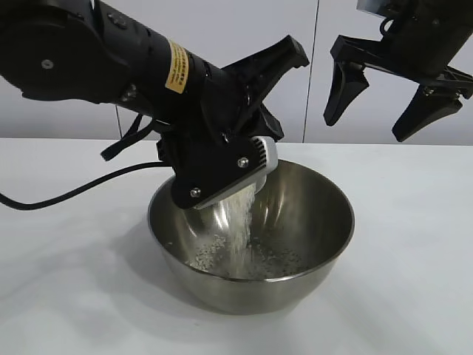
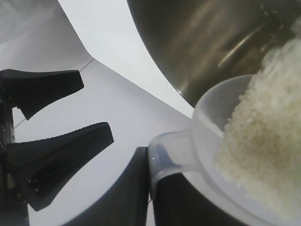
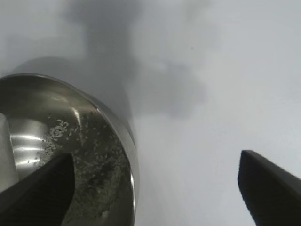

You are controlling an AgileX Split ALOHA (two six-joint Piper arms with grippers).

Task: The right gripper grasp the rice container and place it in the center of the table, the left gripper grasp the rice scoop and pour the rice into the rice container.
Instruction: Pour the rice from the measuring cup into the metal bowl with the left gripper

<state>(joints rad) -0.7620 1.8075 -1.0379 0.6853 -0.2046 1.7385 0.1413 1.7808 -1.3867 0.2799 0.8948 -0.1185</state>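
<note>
The rice (image 1: 240, 222) falls in a pale stream from the tipped rice scoop (image 1: 255, 174) into the rice container (image 1: 251, 237), with scattered grains and a small heap already lying on the shiny bottom. The container stands on the table (image 1: 66, 296) near its middle in the exterior view. The scoop is tilted steeply over the container's rim at about 11 o'clock of the bowl, its mouth pointing down and inward. In the left wrist view the scoop (image 2: 207, 141) is seen packed with grains (image 2: 263, 141) sliding toward its lip, with the steel wall (image 2: 207, 42) beyond. The left gripper (image 1: 229, 159) is clamped on the scoop, its arm slanting down from 10 o'clock. The right gripper (image 1: 388, 100) hangs in the air at about 2 o'clock of the container, apart from it, its fingers spread wide and holding nothing; its wrist view shows the container's rim (image 3: 127, 141) beside one finger.
</note>
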